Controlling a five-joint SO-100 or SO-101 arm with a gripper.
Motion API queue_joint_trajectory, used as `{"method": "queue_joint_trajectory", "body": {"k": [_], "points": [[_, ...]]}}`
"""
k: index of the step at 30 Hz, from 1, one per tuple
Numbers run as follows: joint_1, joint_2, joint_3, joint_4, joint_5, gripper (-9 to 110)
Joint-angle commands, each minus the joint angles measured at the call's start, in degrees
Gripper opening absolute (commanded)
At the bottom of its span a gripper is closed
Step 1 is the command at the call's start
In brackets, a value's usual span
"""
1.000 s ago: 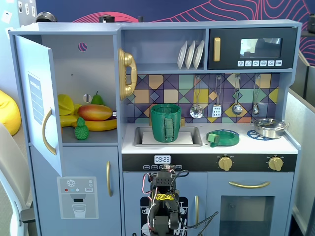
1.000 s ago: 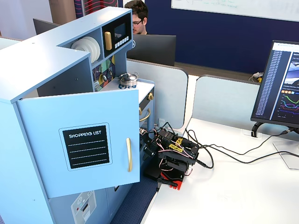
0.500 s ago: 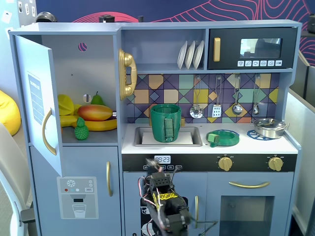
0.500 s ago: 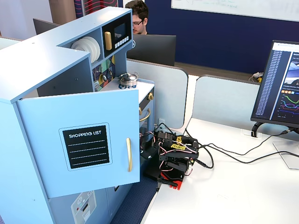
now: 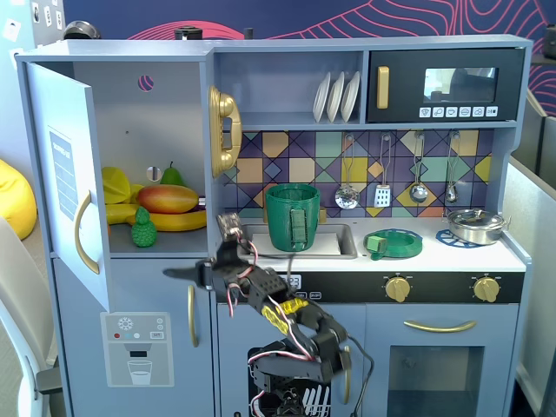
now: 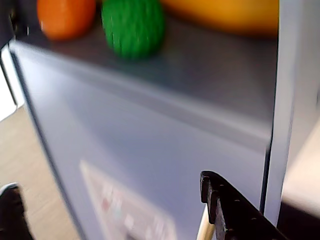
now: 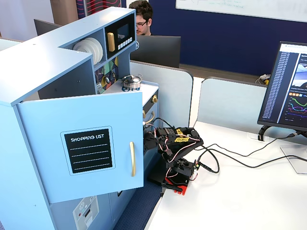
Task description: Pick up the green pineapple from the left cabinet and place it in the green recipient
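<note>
The green pineapple (image 5: 143, 228) stands on the shelf of the open left cabinet (image 5: 130, 113), in front of the other fruit. It shows blurred at the top of the wrist view (image 6: 132, 27). The cabinet door (image 5: 71, 187) is swung wide open, and its label faces the other fixed view (image 7: 88, 149). My gripper (image 5: 187, 272) is open and empty, just below and right of the shelf edge, in front of the lower door. In the wrist view its fingers (image 6: 230, 210) are wide apart. The green recipient (image 5: 292, 217) stands upright in the sink.
A mango (image 5: 167, 198), bananas (image 5: 178, 221) and a pear (image 5: 171, 175) lie behind the pineapple. A gold telephone (image 5: 223, 130) hangs beside the cabinet. A flat green ring dish (image 5: 393, 243) and a steel pot (image 5: 476, 224) sit on the counter. The arm's base (image 7: 176, 172) stands on a white desk.
</note>
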Motion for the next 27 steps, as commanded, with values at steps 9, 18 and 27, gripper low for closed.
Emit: {"method": "queue_joint_trajectory", "body": {"k": [9,18,27], "points": [[-1.49,-26.28,-19.86,-19.16,-9.49,45],[-1.76,-42.80,-31.90,-27.33,-10.63,46],[-1.58,-53.35,-42.19,-27.07,-9.49,46]]}}
